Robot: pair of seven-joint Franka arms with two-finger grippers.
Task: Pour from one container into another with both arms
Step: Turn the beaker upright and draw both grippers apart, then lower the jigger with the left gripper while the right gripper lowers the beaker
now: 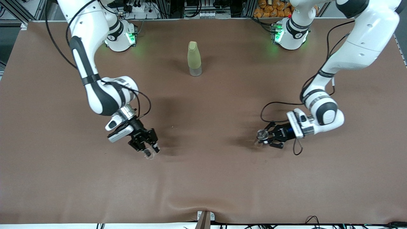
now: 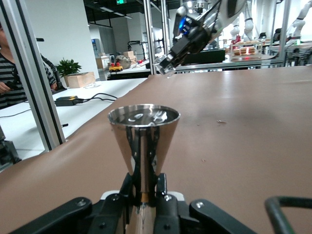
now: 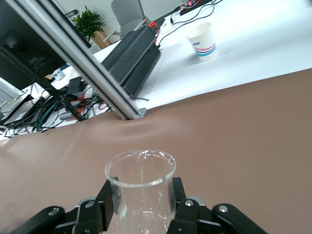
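Observation:
My left gripper [image 1: 262, 137] reaches in level, low over the brown table [image 1: 203, 178] toward the left arm's end. It is shut on the narrow waist of the silver hourglass-shaped metal cup [image 1: 262, 135]. The left wrist view shows that cup [image 2: 144, 136] upright with its round rim up and my left gripper [image 2: 145, 184] clamped at the waist. My right gripper [image 1: 150, 152] points at a slant, nearer level than straight down, over the table toward the right arm's end, shut on the tiny clear glass cup [image 1: 149, 155]. In the right wrist view the glass cup [image 3: 141, 187] sits between the black fingers [image 3: 95, 207]. The two cups are well apart.
The tall pale yellow-green bottle [image 1: 194, 58] stands upright between the two arm bases, farther from the front camera than both grippers. The brown table cover has a wrinkle [image 1: 203, 206] at its near edge. A paper cup [image 3: 202, 39] stands on a white table off the work table.

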